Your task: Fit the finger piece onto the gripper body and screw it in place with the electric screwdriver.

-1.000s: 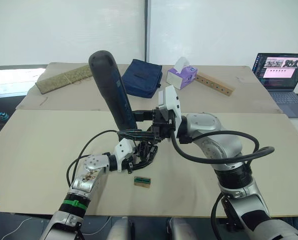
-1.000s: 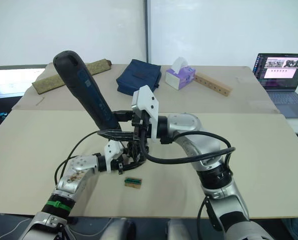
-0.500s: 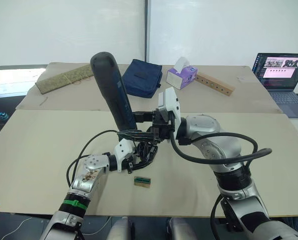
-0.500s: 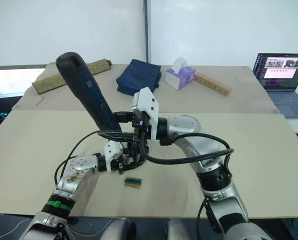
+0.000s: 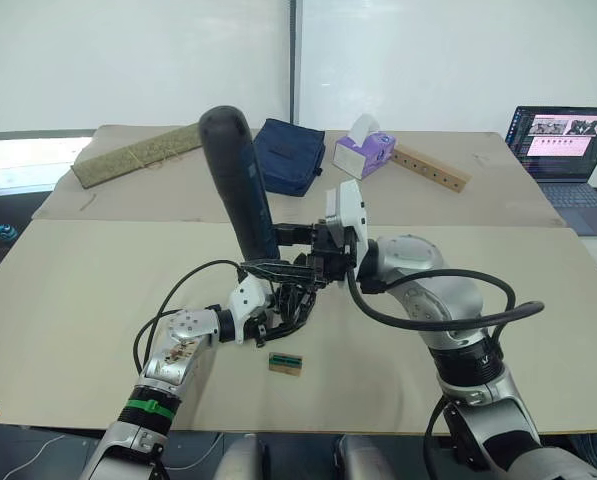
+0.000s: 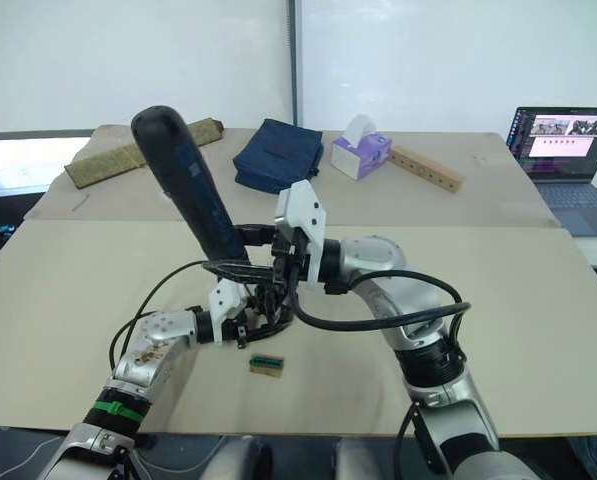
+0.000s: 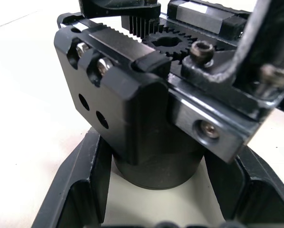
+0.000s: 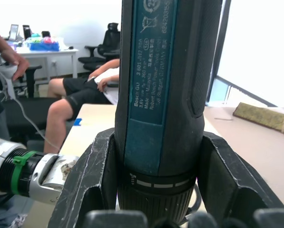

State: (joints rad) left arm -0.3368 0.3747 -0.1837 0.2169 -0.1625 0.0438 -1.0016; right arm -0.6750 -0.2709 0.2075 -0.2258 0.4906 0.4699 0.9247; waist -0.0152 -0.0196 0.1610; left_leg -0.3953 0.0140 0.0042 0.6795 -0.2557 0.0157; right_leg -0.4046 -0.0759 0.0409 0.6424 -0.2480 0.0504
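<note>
Left gripper (image 7: pixel 151 209): clamped around gripper body (image 7: pixel 146 118), near table centre.
Right gripper (image 8: pixel 156 209): gripping electric screwdriver (image 5: pixel 240 185), tilted left, tip down onto the body.

Matte black electric screwdriver (image 5: pixel 240 185) with a dark blue label panel printed in pale text, black gripper body (image 7: pixel 132 118) with silver screw heads, small tan block (image 5: pixel 285 362) topped in green, navy bag (image 5: pixel 285 153), purple tissue box (image 5: pixel 363 153), beige table (image 5: pixel 78 290)

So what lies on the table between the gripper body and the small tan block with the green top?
Nothing: in the left eye view, bare tabletop separates the gripper body, held in the left gripper, from the tan block.
</note>
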